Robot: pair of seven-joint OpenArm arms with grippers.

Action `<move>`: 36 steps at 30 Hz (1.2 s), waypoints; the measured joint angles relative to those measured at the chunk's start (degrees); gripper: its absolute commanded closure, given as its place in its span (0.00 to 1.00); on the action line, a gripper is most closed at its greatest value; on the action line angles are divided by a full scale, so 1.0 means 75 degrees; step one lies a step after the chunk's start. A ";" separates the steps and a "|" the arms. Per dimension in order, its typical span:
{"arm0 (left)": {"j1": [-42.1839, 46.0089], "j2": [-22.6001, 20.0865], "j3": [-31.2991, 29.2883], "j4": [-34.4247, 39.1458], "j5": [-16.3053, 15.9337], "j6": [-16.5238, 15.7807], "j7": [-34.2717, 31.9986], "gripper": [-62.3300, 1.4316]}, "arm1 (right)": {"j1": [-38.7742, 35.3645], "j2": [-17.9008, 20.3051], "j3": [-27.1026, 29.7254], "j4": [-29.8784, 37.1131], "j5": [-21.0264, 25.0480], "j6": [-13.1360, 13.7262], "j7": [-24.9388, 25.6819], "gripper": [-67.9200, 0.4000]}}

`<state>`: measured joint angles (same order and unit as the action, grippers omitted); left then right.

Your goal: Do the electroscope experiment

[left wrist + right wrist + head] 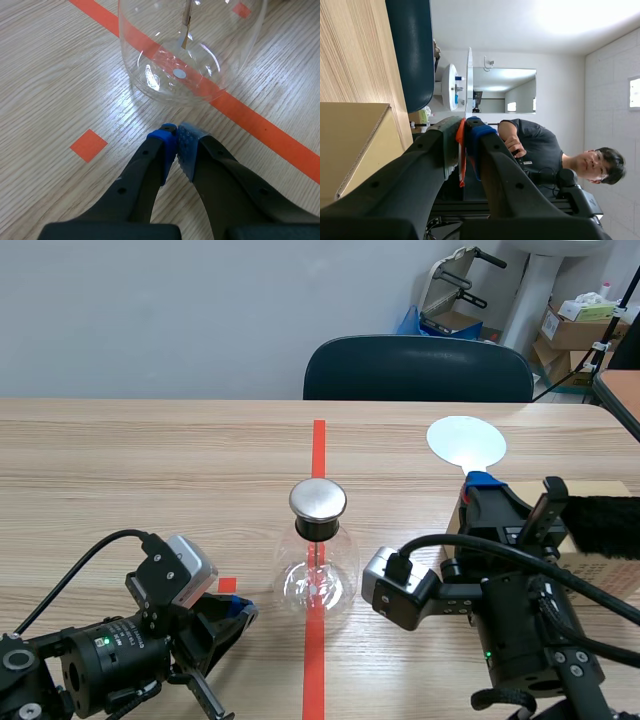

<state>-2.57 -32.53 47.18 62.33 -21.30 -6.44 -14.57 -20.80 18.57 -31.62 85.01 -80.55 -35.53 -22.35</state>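
— Where's the glass flask [317, 578] sitting?

— Middle of the bench [150, 455], right on the long orange tape line [318, 445]. It stands upright with a round metal cap [318, 500] on a black neck. Through the glass a thin strip [186, 35] hangs down inside.

— And the left arm [100, 665]?

— Low at the near left. Its jaws are together, the blue pads [167, 142] touching with nothing between them. The tips point at the foot of the flask, just short of the glass, near a small orange tape square [88, 145].

— The right arm [520, 630]?

— Its jaws are clamped on the orange handle [461, 150] of a flat white disc [466, 442]. The disc is held up over the bench, off to the right of the flask and apart from the cap.

— Anything else over there?

— A cardboard box [600, 490] at the right edge with a black furry piece [605, 525] on it, and a dark chair [418, 370] behind the far side of the bench.
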 measured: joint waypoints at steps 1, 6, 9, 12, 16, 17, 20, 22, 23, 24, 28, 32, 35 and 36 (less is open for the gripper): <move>0.0000 0.0000 0.0000 0.0000 0.0000 0.0000 0.0000 0.91 | 0.0000 0.0000 0.0000 0.0000 0.0000 0.0000 0.0000 0.98; 0.0000 0.0000 0.0000 0.0000 0.0000 0.0000 0.0000 0.91 | 0.0000 0.0000 0.0000 0.0000 0.0000 0.0000 0.0000 0.98; 0.0000 0.0000 0.0000 0.0000 0.0000 0.0000 0.0000 0.91 | 0.0000 0.0000 0.0000 0.0000 0.0000 0.0000 0.0000 0.98; 0.0000 0.0000 0.0000 0.0000 0.0000 0.0000 0.0000 0.91 | 0.0000 0.0000 0.0000 0.0000 0.0000 0.0000 0.0000 0.98; 0.0000 0.0000 0.0000 0.0000 0.0000 0.0000 0.0000 0.91 | 0.0000 0.0000 0.0000 0.0000 0.0000 0.0000 0.0000 0.98; 0.0000 0.0000 0.0000 0.0000 0.0000 0.0000 0.0000 0.91 | 0.0000 0.0000 0.0000 0.0000 0.0000 0.0000 -0.0003 0.98; 0.0000 0.0000 0.0000 0.0000 0.0000 0.0000 0.0000 0.91 | 0.0000 0.0000 0.0000 0.0000 0.0000 0.0000 -0.0012 0.98; 0.0000 0.0000 0.0000 0.0000 0.0000 0.0000 0.0000 0.91 | 0.0000 0.0000 0.0000 0.0000 0.0000 0.0000 -0.0012 0.98; 0.0000 0.0000 0.0000 0.0000 0.0000 0.0000 0.0000 0.91 | 0.0000 0.0000 0.0000 0.0000 0.0000 0.0000 -0.0012 0.98; 0.0000 0.0000 0.0000 0.0000 0.0000 0.0000 0.0000 0.91 | -0.0003 0.0000 0.0000 0.0000 0.0000 0.0000 -0.0012 0.98; 0.0000 0.0000 0.0000 0.0000 0.0000 0.0000 0.0000 0.91 | -0.0003 0.0000 0.0000 0.0000 0.0003 0.0000 -0.0079 0.98; 0.0000 0.0000 0.0000 0.0000 0.0003 0.0000 0.0000 0.91 | 0.0000 0.0000 0.0000 0.0000 0.0015 0.0245 -0.0239 0.98; 0.0000 0.0000 0.0000 0.0000 0.0000 0.0000 -0.0003 0.91 | -0.0003 0.0000 0.0000 0.0000 0.0026 0.0239 -0.0117 0.98; 0.0000 0.0000 0.0000 0.0000 0.0000 0.0000 0.0000 0.91 | -0.0003 0.0003 0.0000 0.0000 0.0023 0.0233 -0.0012 0.98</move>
<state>-2.57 -32.53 47.18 62.33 -21.30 -6.44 -14.57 -20.82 18.59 -31.62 85.01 -80.38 -33.78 -22.44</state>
